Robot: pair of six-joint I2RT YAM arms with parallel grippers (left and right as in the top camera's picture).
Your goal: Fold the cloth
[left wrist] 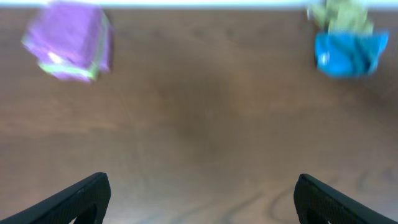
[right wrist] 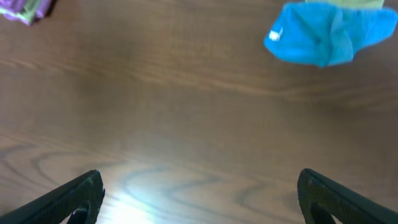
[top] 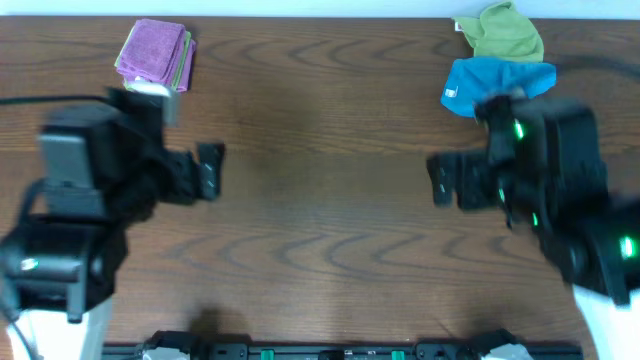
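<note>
The purple cloth (top: pixel 152 48) lies folded into a small square on top of a light green cloth at the table's far left. It also shows in the left wrist view (left wrist: pixel 67 38) and, at the top left corner, in the right wrist view (right wrist: pixel 22 9). My left gripper (top: pixel 210 170) is open and empty over bare wood, well in front of and to the right of the cloth. Its fingertips show in the left wrist view (left wrist: pixel 202 196). My right gripper (top: pixel 440 180) is open and empty over bare wood at the right; it also shows in the right wrist view (right wrist: pixel 200 196).
A bright blue cloth (top: pixel 495 82) lies crumpled at the far right, with a light green cloth (top: pixel 508 32) behind it. The blue cloth also shows in the wrist views (left wrist: pixel 348 53) (right wrist: pixel 326 38). A dark rail runs along the front edge (top: pixel 330 350).
</note>
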